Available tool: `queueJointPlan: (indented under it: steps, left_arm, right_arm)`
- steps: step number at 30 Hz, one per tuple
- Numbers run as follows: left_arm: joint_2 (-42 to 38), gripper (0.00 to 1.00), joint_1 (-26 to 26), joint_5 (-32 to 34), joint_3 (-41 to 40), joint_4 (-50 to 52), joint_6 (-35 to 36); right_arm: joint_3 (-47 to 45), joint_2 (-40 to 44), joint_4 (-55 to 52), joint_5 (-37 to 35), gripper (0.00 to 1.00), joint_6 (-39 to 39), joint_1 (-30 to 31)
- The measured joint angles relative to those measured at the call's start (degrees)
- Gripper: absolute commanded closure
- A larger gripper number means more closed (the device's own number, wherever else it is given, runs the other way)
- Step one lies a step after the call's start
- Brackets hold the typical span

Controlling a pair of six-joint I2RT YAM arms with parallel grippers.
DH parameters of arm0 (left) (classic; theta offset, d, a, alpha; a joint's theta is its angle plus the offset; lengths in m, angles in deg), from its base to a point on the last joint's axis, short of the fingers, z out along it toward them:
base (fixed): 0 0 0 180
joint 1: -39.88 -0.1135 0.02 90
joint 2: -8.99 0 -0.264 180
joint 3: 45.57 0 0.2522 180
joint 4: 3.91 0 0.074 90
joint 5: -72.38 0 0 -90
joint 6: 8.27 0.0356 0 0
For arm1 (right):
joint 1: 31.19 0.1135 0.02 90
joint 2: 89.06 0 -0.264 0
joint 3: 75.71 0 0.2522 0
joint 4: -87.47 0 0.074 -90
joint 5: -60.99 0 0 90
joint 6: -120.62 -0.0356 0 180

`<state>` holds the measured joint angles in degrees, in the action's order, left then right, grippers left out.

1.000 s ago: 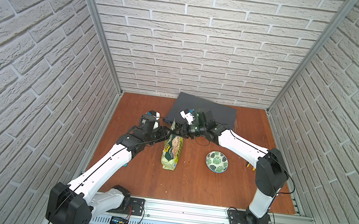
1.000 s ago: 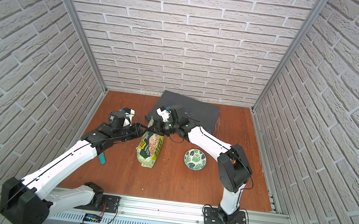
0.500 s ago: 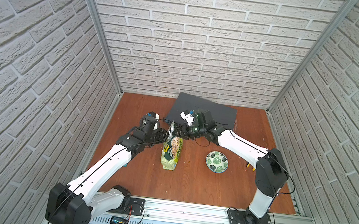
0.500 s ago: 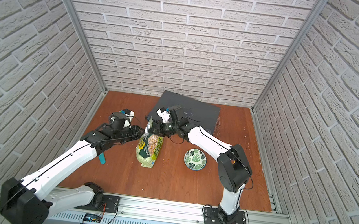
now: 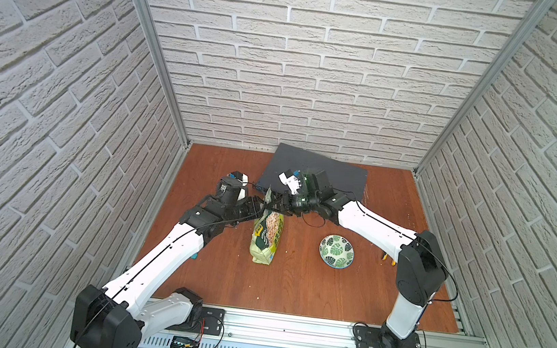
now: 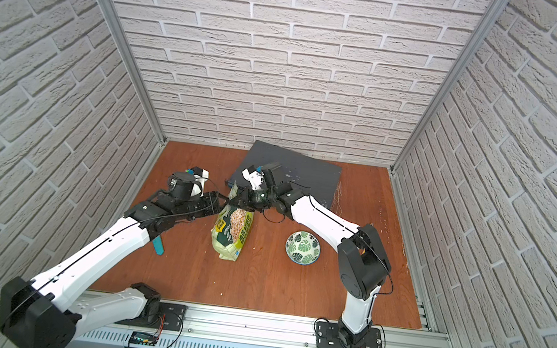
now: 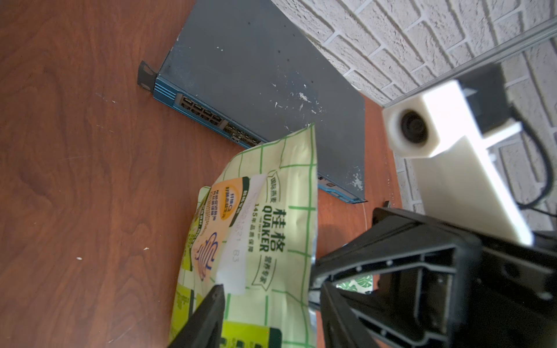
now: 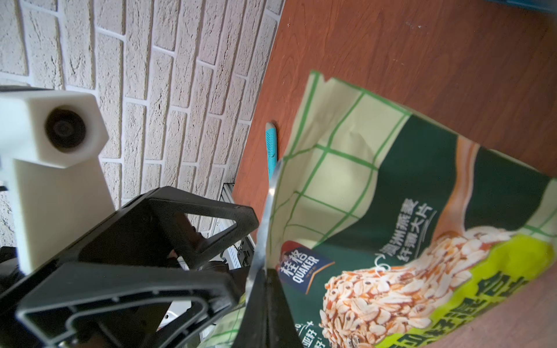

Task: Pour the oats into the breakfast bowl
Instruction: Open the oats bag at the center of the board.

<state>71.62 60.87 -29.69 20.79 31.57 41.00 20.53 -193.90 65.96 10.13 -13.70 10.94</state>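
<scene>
Though creased, green-checked pouch (image 5: 266, 231)

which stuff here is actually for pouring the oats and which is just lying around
For the job:
- oat pouch, in the middle of the table
- leaf-pattern bowl, beside the pouch, no oats in it yet

Just lying about:
- dark grey network switch, by the back wall
- blue cutter, on the table under the left arm
</scene>
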Motion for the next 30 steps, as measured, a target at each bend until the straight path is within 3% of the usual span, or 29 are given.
queueJointPlan:
  steps: [6,15,22,30]
  left_arm:
    - [2.43,0.38,0.0,-0.09,2.1,-0.94,-0.31]
    - [6.14,0.45,0.0,0.5,2.82,-0.81,0.28]
    - [4.79,0.36,0.0,0.44,2.82,-0.74,0.72]
    - [3.08,0.35,0.0,-0.13,2.56,-0.66,0.76]
  right_arm:
    - [0.24,0.0,-0.26,-0.04,0.97,0.33,0.02]
    - [0.46,0.0,-1.49,-0.61,0.97,1.07,0.04]
    - [0.92,0.0,-2.58,-1.14,0.97,1.31,0.04]
    - [0.92,0.0,-2.78,-1.29,0.97,1.31,0.07]
